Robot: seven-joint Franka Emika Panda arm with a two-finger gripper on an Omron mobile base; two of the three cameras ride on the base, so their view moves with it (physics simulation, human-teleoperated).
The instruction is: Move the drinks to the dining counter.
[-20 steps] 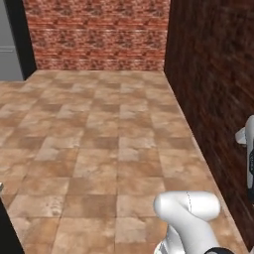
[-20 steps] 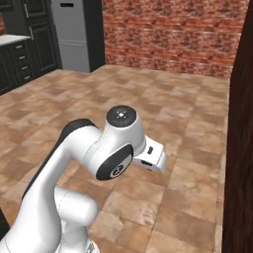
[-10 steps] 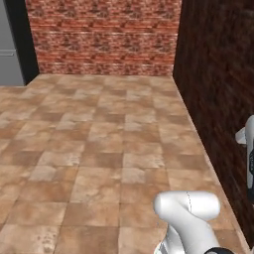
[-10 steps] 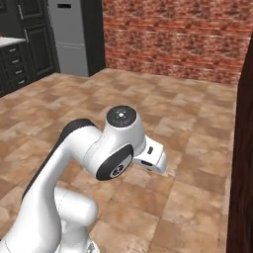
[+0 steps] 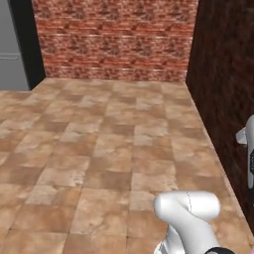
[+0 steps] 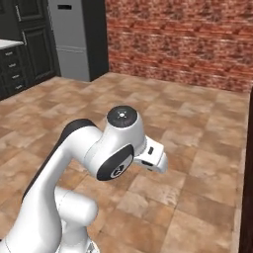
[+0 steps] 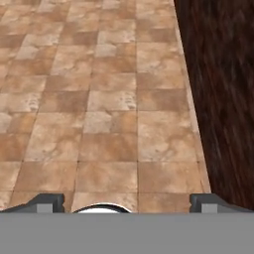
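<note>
The drinks and the dining counter are out of view. In the hand view my gripper [image 7: 131, 202] is open: its two dark fingertips [image 7: 47, 202] stand far apart at the bottom edge with a round, white, dark-rimmed thing showing between them. It hangs over brown floor tiles [image 7: 109, 114], beside a dark wall [image 7: 223, 99]. My white arm [image 6: 118, 148] is folded close over the base.
A red brick wall [image 5: 114, 44] closes the far side. A dark wall [image 5: 223, 79] runs along the right. A grey fridge [image 6: 71, 39] and dark cabinets [image 6: 20, 54] stand at the far left. Tiled floor [image 5: 99, 149] lies open ahead.
The whole picture has shifted in both base views, so the base is moving; the fridge and brick wall slide across the frames. The arm holds its pose and the gripper stays open.
</note>
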